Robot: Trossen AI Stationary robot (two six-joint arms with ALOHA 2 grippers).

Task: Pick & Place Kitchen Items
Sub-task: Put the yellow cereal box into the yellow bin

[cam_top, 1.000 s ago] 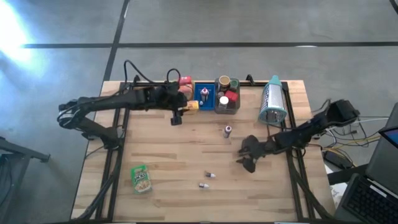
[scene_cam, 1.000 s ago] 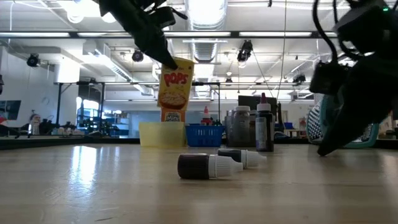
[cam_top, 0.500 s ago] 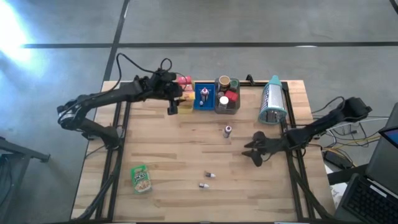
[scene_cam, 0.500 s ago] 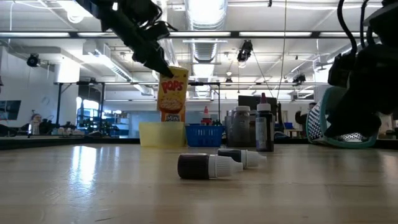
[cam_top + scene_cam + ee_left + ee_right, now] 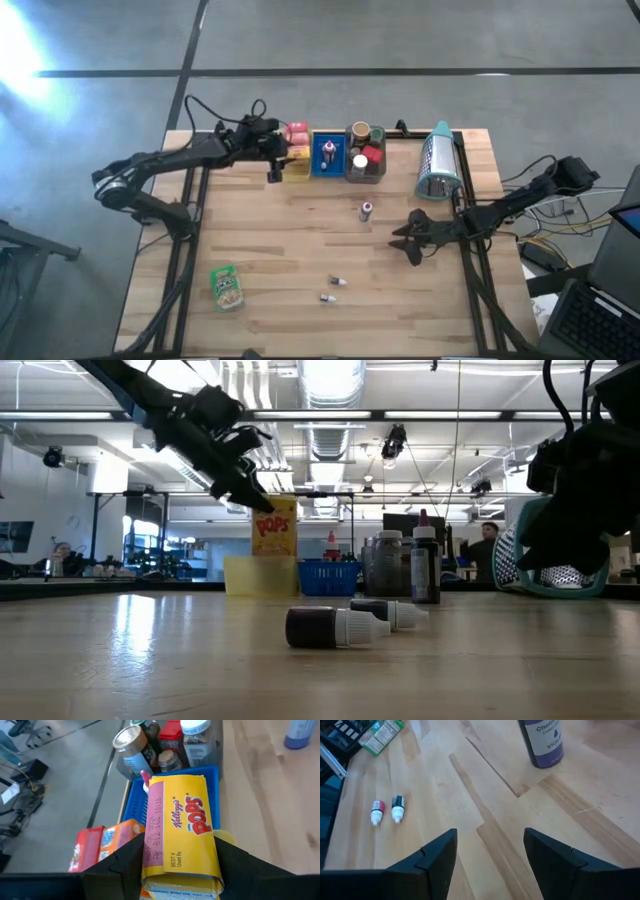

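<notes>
**Yellow Pops box held over the yellow tray**

The left gripper [image 5: 172,870] clamps a yellow box [image 5: 180,832] between its fingers. The box reads "Kellogg's Corn Pops"; a date stamp on its side gives May 2026, but the day is too small to read for certain. It hangs above the yellow tray [image 5: 297,168], beside the blue tray [image 5: 131,800]. Red and orange snack boxes [image 5: 102,842] lie next to it, and jars [image 5: 200,735] stand behind.

The right gripper [image 5: 490,852] hovers over bare wood with its fingers apart, holding nothing. Near it stands a dark bottle [image 5: 543,741] labelled "VIOLET". Two tiny vials [image 5: 387,810] and a green box [image 5: 380,735] lie farther off.
</notes>
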